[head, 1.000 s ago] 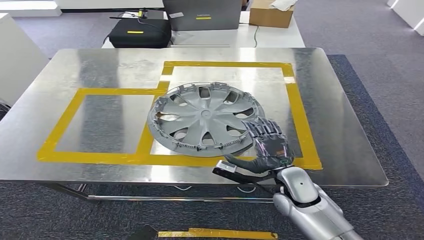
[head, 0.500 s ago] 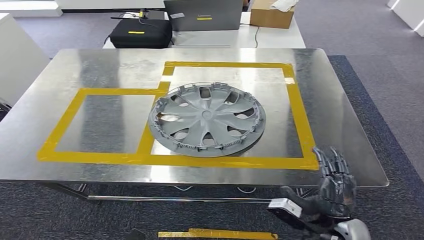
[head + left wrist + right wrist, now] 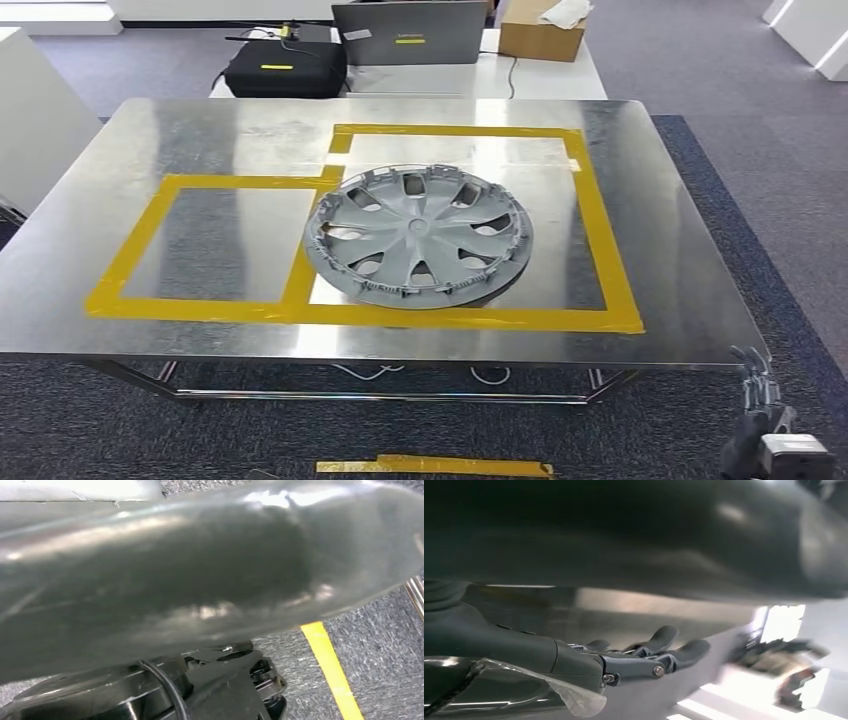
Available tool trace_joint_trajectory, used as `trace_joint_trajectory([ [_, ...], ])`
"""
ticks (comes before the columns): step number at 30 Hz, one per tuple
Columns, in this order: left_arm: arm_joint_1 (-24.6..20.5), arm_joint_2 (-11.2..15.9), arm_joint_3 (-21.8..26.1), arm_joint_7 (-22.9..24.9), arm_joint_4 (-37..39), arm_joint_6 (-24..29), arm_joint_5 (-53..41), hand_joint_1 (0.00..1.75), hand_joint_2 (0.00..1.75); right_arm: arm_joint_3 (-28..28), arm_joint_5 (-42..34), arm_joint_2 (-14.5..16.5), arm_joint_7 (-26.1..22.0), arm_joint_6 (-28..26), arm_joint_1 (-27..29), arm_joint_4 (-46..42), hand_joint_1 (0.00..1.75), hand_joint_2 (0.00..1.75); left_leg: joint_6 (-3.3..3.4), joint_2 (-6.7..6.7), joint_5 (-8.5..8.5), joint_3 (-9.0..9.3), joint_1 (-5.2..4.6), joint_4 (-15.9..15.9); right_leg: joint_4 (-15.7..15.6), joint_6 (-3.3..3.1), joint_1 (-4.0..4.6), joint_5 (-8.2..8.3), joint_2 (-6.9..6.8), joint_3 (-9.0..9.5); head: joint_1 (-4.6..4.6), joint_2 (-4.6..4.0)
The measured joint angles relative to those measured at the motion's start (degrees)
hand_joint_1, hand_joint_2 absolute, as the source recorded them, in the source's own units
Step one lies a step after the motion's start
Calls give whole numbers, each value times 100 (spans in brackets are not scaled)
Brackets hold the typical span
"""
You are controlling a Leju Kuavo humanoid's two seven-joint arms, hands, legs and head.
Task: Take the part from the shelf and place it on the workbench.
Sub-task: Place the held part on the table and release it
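- Nearest to me, my right hand [image 3: 765,425] hangs low at the bottom right corner of the head view, below the workbench's near edge and well apart from the part. Its fingers [image 3: 664,652] reach out straight and loose in the right wrist view, with nothing between them, so I call it released.
- My left hand I cannot judge: the left wrist view is a blur of shiny grey surface with carpet and a yellow floor strip [image 3: 332,672] behind, and it tells me nothing of how the fingers lie.
- On the floor just ahead of the robot lies a strip of yellow tape [image 3: 435,466].
- Next out, the workbench [image 3: 180,120], a steel sheet marked with two yellow tape rectangles [image 3: 600,230].
- The part, a grey wheel cover [image 3: 418,235], lies flat in the right-hand rectangle, its left rim over the tape line shared with the other rectangle.
- Beyond it stand a black case [image 3: 285,68], a laptop [image 3: 410,32] and a cardboard box [image 3: 540,30] on another table.
- My read: the placing step looks done. What remains is to bring the arm to rest; I would nudge nothing.
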Motion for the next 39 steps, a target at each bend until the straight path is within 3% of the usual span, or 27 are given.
trace_joint_trajectory([
  [1, 3, -17, 31, 7, -1, 6, -37, 0, 0, -533, 48, 44, -3, 107, -198, 402, 0, 0, -25, 19, -11, -14, 5, 34, -375, 35, -11, 95, -74, 237, 3, 0],
  [3, 27, -48, 90, 43, -5, 20, -121, 0, 0, -1550, 186, 56, 41, 17, -569, 1291, 0, 0, -89, 40, -44, -47, -11, 120, -859, 18, -7, 194, -180, 551, 23, 0],
  [7, 72, -92, 217, 162, -9, 55, -325, 0, 0, -3273, 863, -88, 548, -1057, -1126, 3332, 0, 0, -184, 109, -107, -83, -22, 234, -883, -194, 12, 195, -71, 514, 31, 0],
  [9, 76, -103, 267, 216, -9, 91, -421, 0, 0, -3728, 1314, -114, 952, -1618, -1251, 4148, 0, 0, -232, 55, -423, -199, -8, 569, -887, -285, 9, 248, -2, 448, 26, 0],
  [11, 80, -106, 295, 272, -9, 137, -529, 0, 0, -3959, 1801, -111, 1504, -2072, -1373, 4913, 0, 0, -250, -7, -895, -442, -9, 1281, -885, -355, 40, 317, 96, 351, 23, 0],
  [12, 81, -105, 300, 292, -9, 161, -579, 0, 0, -4016, 2038, -89, 1772, -2231, -1421, 5271, 0, 0, -235, -15, -1039, -538, -17, 1590, -883, -378, 63, 353, 144, 303, 25, 0],
  [13, 83, -105, 302, 297, -9, 178, -619, 0, 0, -4037, 2241, -57, 1960, -2309, -1457, 5561, 0, 0, -199, -20, -1070, -561, -31, 1737, -882, -397, 94, 392, 193, 255, 25, 0],
  [14, 84, -105, 303, 299, -9, 193, -650, 0, 0, -4042, 2433, -22, 2097, -2353, -1489, 5823, 0, 0, -139, -31, -988, -490, -56, 1671, -882, -413, 130, 434, 245, 210, 25, 0],
  [15, 84, -105, 305, 299, -9, 203, -676, 0, 0, -4038, 2612, 17, 2204, -2368, -1522, 6061, 0, 0, -51, -64, -827, -329, -95, 1403, -883, -428, 170, 480, 302, 163, 26, 0],
  [17, 82, -78, 319, 302, -12, 208, -714, 0, 0, -3978, 2905, 112, 2337, -2323, -1596, 6445, 0, 0, 219, -272, -517, 125, -214, 580, -885, -448, 219, 579, 411, 79, 43, 0],
  [18, 80, -62, 329, 304, -14, 206, -738, 0, 0, -3925, 3031, 162, 2382, -2287, -1629, 6596, 0, 0, 314, -370, -416, 286, -270, 270, -892, -441, 214, 632, 459, 49, 48, 0],
  [19, 79, -49, 338, 315, -15, 199, -768, 0, 0, -3859, 3147, 203, 2411, -2254, -1654, 6727, 0, 0, 372, -445, -366, 373, -314, 83, -903, -423, 194, 684, 500, 27, 53, 0],
  [20, 78, -31, 344, 334, -15, 187, -803, 0, 0, -3798, 3233, 240, 2410, -2239, -1669, 6836, 0, 0, 378, -452, -336, 380, -338, 25, -920, -391, 182, 739, 540, 9, 53, 0],
  [22, 77, -30, 347, 373, -14, 155, -876, 0, 0, -3719, 3319, 268, 2341, -2229, -1687, 6973, 0, 0, 336, -358, -191, 345, -328, -68, -948, -339, 174, 797, 558, -41, 36, 0],
  [23, 75, -23, 352, 385, -15, 144, -903, 0, 0, -3697, 3328, 274, 2295, -2213, -1695, 7024, 0, 0, 324, -296, -108, 310, -305, -124, -899, -313, 183, 699, 477, -85, 48, 0],
  [25, 84, -22, 362, 391, -15, 135, -933, 0, 0, -3667, 3328, 242, 2236, -2160, -1724, 7087, 0, 0, 275, -142, 45, 197, -250, -200, -505, -248, 163, 202, 233, -232, 77, 0],
  [27, 112, -30, 367, 392, -15, 132, -950, 0, 0, -3647, 3328, 210, 2218, -2132, -1757, 7124, 0, 0, 240, 22, 151, 42, -226, -191, 172, -143, 100, -272, 113, -372, 97, 0],
  [28, 119, -35, 367, 393, -15, 131, -957, 0, 0, -3642, 3328, 193, 2213, -2131, -1764, 7136, 0, 0, 212, 110, 200, -45, -206, -170, 437, -85, 65, -319, 91, -376, 95, 0],
  [29, 118, -41, 368, 393, -15, 131, -964, 0, 0, -3638, 3328, 179, 2209, -2140, -1766, 7146, 0, 0, 181, 197, 243, -141, -179, -133, 551, -24, 29, -231, 71, -308, 97, 0],
  [30, 112, -45, 368, 396, -15, 132, -971, 0, 0, -3634, 3328, 164, 2207, -2159, -1764, 7152, 0, 0, 147, 278, 278, -248, -144, -74, 479, 42, -8, -59, 37, -146, 97, 0],
  [31, 102, -46, 368, 402, -15, 132, -988, 0, 0, -3628, 3333, 156, 2206, -2181, -1766, 7156, 0, 0, 107, 350, 299, -359, -110, 10, 218, 112, -49, 102, -35, 114, 98, 0],
  [32, 93, -44, 368, 409, -16, 134, -1011, 0, 0, -3615, 3360, 157, 2210, -2198, -1781, 7168, 0, 0, 59, 412, 307, -471, -85, 116, -165, 179, -72, 147, -150, 434, 110, 0],
  [33, 86, -48, 368, 417, -17, 136, -1043, 0, 0, -3594, 3398, 160, 2214, -2210, -1801, 7179, 0, 0, 11, 470, 309, -569, -72, 224, -534, 185, -75, 102, -247, 704, 117, 0],
  [35, 66, -51, 368, 432, -20, 151, -1104, 0, 0, -3541, 3485, 170, 2223, -2216, -1832, 7212, 0, 0, -82, 581, 333, -668, -68, 367, -937, 63, -41, -87, -332, 916, 126, 0],
  [37, 53, -55, 369, 453, -20, 169, -1141, 0, 0, -3509, 3521, 170, 2233, -2235, -1813, 7240, 0, 0, -155, 622, 364, -680, -44, 397, -941, -130, -24, -78, -258, 800, 116, 0],
  [38, 57, -54, 371, 465, -20, 173, -1149, 0, 0, -3506, 3533, 170, 2241, -2248, -1802, 7253, 0, 0, -199, 513, 263, -695, -24, 436, -937, -190, -25, -27, -221, 745, 113, 0],
  [39, 73, -53, 376, 474, -20, 174, -1148, 0, 0, -3505, 3548, 171, 2250, -2262, -1798, 7264, 0, 0, -241, 359, 52, -722, -9, 552, -937, -243, -26, 35, -181, 677, 110, 0],
])
